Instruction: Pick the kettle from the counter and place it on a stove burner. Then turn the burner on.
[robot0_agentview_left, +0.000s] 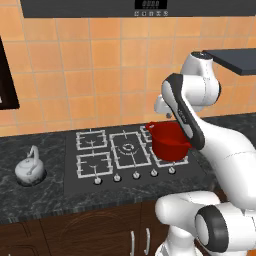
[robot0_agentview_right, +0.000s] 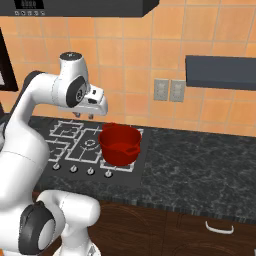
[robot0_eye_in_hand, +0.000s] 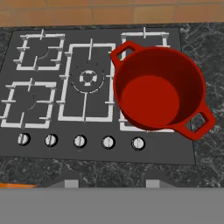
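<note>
On the worktop (robot0_agentview_left: 30, 200) left of the stove, the kettle (robot0_agentview_left: 30, 170) is seen standing upright and untouched, well apart from the small front-left stove burner (robot0_agentview_left: 94, 165), probably left free for it, since the red pot (robot0_agentview_left: 170, 141) occupies the right-hand grates. The gripper (robot0_agentview_right: 84, 116) is held high above the hob with nothing grasped; how far the jaws are parted cannot be told.

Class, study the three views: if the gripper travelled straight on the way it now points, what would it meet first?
Probably the stove top, near the middle grate just left of the red pot; depth is unclear. The gripper points down.
</note>
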